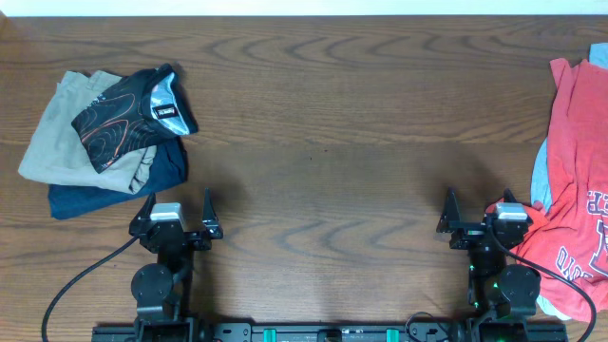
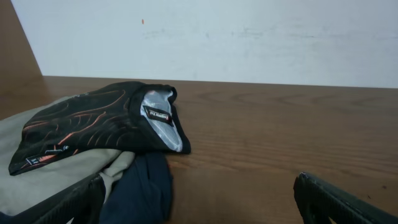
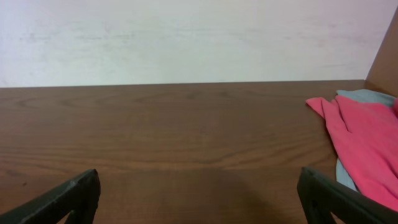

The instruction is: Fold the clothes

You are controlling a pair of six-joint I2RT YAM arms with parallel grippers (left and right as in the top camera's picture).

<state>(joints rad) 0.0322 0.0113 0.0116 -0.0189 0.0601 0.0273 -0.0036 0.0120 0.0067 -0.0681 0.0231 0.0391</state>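
The black jersey (image 1: 128, 116) with orange contour lines and a grey inner collar lies folded on top of a pile at the table's left. It also shows in the left wrist view (image 2: 99, 123), ahead and left of the fingers. My left gripper (image 1: 177, 211) is open and empty, just in front of the pile (image 2: 199, 199). My right gripper (image 1: 482, 211) is open and empty over bare wood near the front right (image 3: 199, 199).
Under the jersey lie khaki trousers (image 1: 59, 133) and a navy garment (image 1: 114, 190). A red T-shirt with white lettering (image 1: 579, 180) over a light blue cloth sits at the right edge, also in the right wrist view (image 3: 364, 137). Wooden table (image 1: 323, 133); white wall behind.
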